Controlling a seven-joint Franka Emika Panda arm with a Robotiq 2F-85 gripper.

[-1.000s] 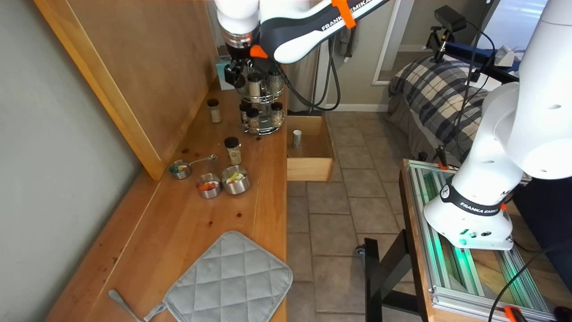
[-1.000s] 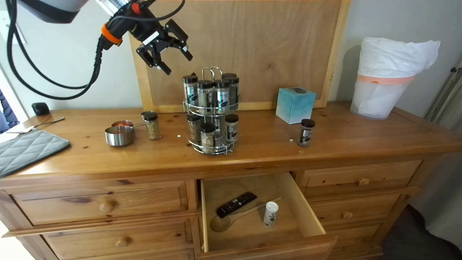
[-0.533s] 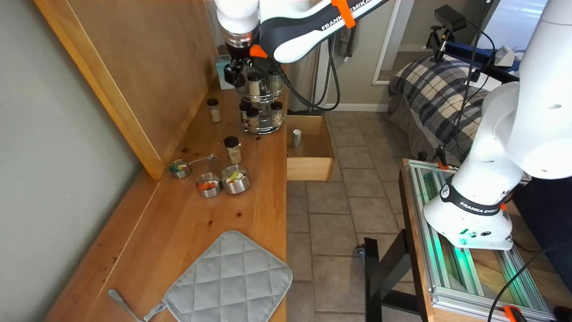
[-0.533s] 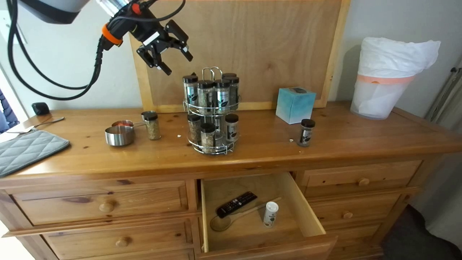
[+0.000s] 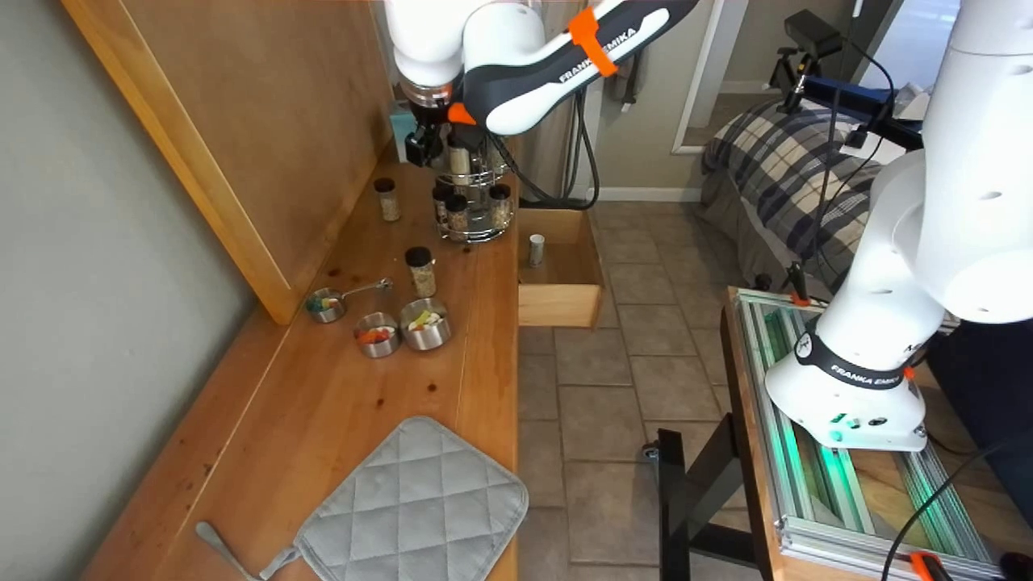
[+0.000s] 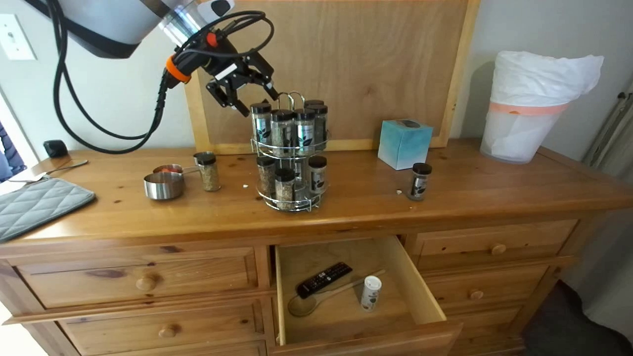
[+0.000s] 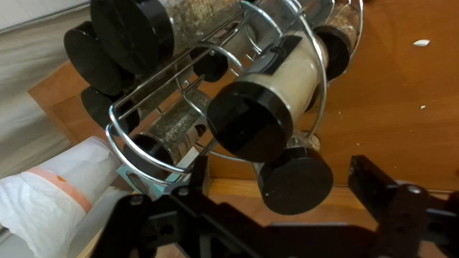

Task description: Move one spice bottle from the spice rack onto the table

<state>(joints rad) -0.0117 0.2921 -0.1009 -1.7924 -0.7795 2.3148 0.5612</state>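
Observation:
The spice rack [image 6: 292,157] is a two-tier silvery wire rack on the wooden table [image 6: 356,202]. It also shows in an exterior view [image 5: 478,237], partly behind the arm. It holds several dark-capped glass bottles upright on both tiers. My gripper [image 6: 260,105] is open just above the upper tier's bottles. In the wrist view the gripper [image 7: 279,161] has its fingers apart, with the black cap of one spice bottle [image 7: 296,181] between them in the picture. I see no contact. A cream-filled bottle [image 7: 283,86] overlaps that bottle, whose body is mostly hidden.
Loose bottles stand on the table, one [image 6: 209,175] by the steel measuring cups [image 6: 164,187], one [image 6: 418,184] by the teal tissue box [image 6: 405,144]. A wooden panel [image 6: 366,64] rises behind the rack. An open drawer [image 6: 420,296] juts out below. A lined bin [image 6: 521,131] stands beyond.
In the last half second my open gripper has moved down and closer to the rack's upper tier. Before that it was still. The rack and bottles have not moved.

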